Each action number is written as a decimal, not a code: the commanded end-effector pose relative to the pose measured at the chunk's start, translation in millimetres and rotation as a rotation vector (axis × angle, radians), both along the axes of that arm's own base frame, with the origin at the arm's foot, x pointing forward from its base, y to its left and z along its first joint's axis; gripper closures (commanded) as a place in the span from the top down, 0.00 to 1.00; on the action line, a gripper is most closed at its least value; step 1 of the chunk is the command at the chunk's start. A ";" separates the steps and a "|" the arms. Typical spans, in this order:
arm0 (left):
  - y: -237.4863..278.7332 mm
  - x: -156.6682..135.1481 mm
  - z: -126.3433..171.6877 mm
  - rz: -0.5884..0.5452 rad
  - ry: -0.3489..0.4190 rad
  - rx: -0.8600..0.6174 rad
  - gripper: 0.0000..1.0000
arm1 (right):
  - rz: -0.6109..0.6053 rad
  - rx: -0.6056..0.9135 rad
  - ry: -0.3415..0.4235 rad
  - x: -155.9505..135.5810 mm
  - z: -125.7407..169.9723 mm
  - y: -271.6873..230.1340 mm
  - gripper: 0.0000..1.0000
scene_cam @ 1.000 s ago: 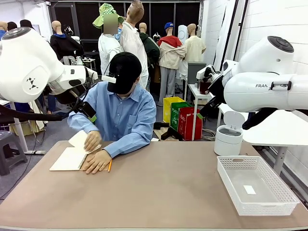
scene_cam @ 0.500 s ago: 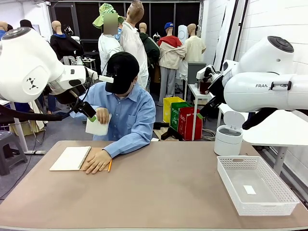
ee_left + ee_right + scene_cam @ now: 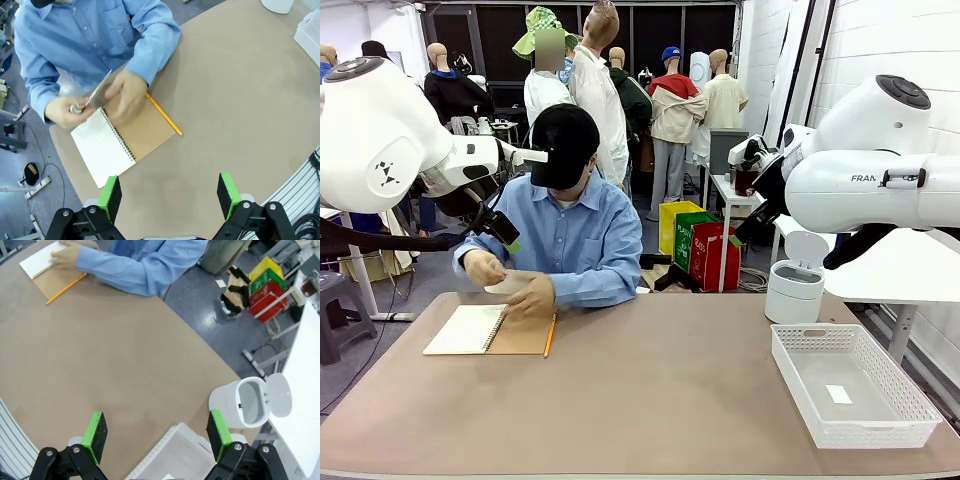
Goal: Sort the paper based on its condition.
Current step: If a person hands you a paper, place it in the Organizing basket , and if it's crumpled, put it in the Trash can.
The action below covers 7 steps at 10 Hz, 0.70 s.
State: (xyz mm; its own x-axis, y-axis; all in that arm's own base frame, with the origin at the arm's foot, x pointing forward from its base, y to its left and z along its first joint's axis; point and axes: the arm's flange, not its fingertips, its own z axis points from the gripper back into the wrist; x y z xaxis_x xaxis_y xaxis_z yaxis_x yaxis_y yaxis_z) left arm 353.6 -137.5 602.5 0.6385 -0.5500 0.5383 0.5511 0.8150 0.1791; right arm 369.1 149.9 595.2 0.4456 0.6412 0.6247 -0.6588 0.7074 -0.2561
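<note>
Well beyond left end effector (image 3: pixel 170 192), hands (image 3: pixel 126 94) hold paper (image 3: pixel 99 91).

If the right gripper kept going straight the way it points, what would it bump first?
Most likely the bare table. The open right gripper points down at it with nothing between, though the white basket lies close, so depth is uncertain.

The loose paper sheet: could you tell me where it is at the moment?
Front view, far side of the table on the robot's left: the paper sheet is in the person's hands, just above the open notebook.
</note>
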 end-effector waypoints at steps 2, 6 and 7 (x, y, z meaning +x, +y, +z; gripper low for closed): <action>0.4 -0.6 1.1 -0.008 -0.002 -0.001 1.00 | 0.001 -0.003 0.007 0.3 1.9 0.2 1.00; 0.4 -0.6 1.1 -0.008 -0.002 -0.001 1.00 | 0.001 -0.003 0.007 0.3 1.9 0.2 1.00; 0.4 -0.6 1.1 -0.008 -0.002 -0.001 1.00 | 0.001 -0.003 0.007 0.3 1.9 0.2 1.00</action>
